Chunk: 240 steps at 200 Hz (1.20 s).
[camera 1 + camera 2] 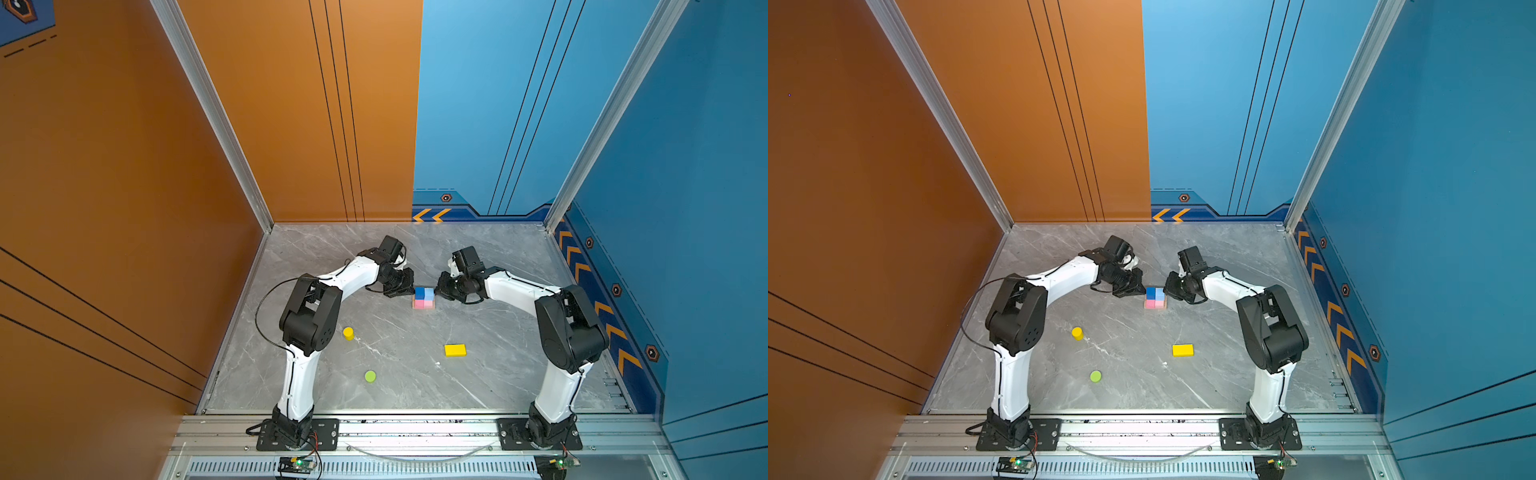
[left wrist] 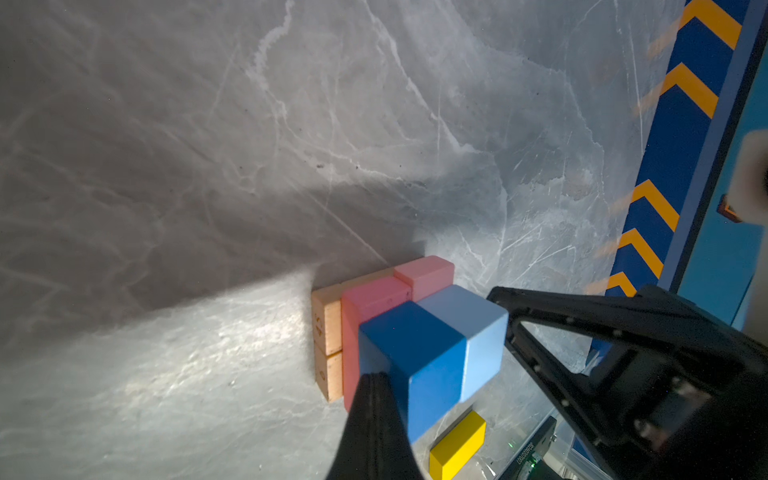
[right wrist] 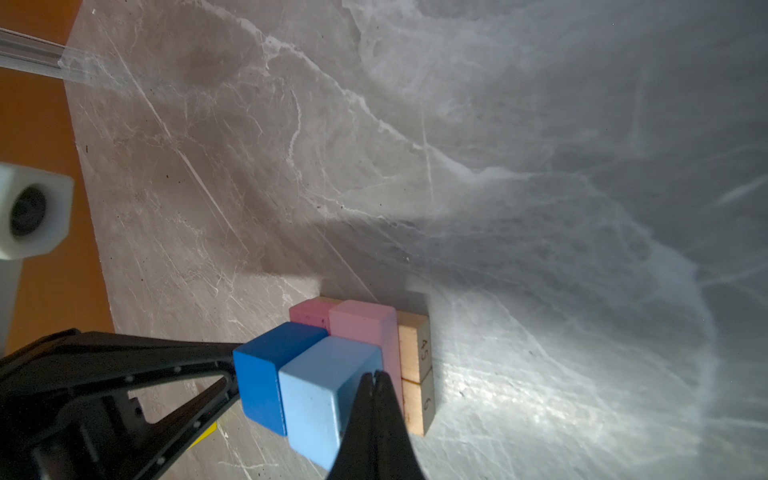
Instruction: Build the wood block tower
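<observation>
The partial tower (image 1: pixel 424 298) stands on the bench (image 1: pixel 498 374), between the centre and the rear wall, directly between the two arms.

Layers, bottom to top:
- Two tan planks (image 2: pixel 328 345) lie side by side on the bench surface.
- Two pink bars (image 2: pixel 374 297) lie side by side across the planks.
- The dark-blue cube (image 1: pixel 419 293) and the light-blue cube (image 1: pixel 429 293) sit touching each other on the rear half of the bars. The dark-blue cube is on the left.

The left end effector (image 2: pixel 376 382) has its fingers together and holds nothing. Its tip rests against the outer face of the dark-blue cube. The right end effector (image 3: pixel 376 380) also has its fingers together and holds nothing. Its tip rests against the outer face of the light-blue cube. The cube pair is thus bracketed from both sides.

Loose blocks on the bench, well apart from the tower:
- The yellow brick (image 1: pixel 455 350) lies flat, nearer the front on the right.
- The yellow cylinder (image 1: pixel 348 333) stands upright beside the left arm.
- The lime-green cylinder (image 1: pixel 370 376) stands nearer the front edge.
</observation>
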Each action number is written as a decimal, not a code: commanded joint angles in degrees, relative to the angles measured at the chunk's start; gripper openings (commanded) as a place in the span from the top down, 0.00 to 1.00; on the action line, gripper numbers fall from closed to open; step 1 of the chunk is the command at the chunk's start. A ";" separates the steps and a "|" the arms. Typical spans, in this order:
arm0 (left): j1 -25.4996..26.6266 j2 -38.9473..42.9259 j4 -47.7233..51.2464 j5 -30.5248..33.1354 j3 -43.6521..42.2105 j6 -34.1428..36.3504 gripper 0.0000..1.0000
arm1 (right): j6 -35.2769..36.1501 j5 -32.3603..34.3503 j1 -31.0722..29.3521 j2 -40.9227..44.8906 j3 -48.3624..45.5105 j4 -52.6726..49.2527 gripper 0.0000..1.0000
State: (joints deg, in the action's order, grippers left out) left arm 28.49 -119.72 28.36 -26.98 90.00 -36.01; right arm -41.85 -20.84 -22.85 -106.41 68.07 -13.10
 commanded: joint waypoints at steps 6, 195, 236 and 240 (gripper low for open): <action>0.31 2.51 1.52 1.47 -1.14 0.21 1.00 | 0.48 0.27 0.39 1.58 -0.54 -2.05 0.96; -2.74 11.25 2.14 4.30 -5.44 2.65 1.00 | 2.02 6.96 -1.02 12.12 -4.10 -9.58 0.87; -3.11 17.44 1.78 5.45 -10.07 4.89 1.00 | 3.25 13.04 -4.89 19.21 -6.59 -16.60 0.69; -3.12 18.08 1.59 5.53 -10.65 5.03 1.00 | 3.26 13.64 -5.29 19.96 -6.82 -17.35 0.67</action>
State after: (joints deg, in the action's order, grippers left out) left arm 25.80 -105.60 29.12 -23.16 82.11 -33.58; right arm -39.83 -12.99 -25.98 -90.59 63.11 -23.11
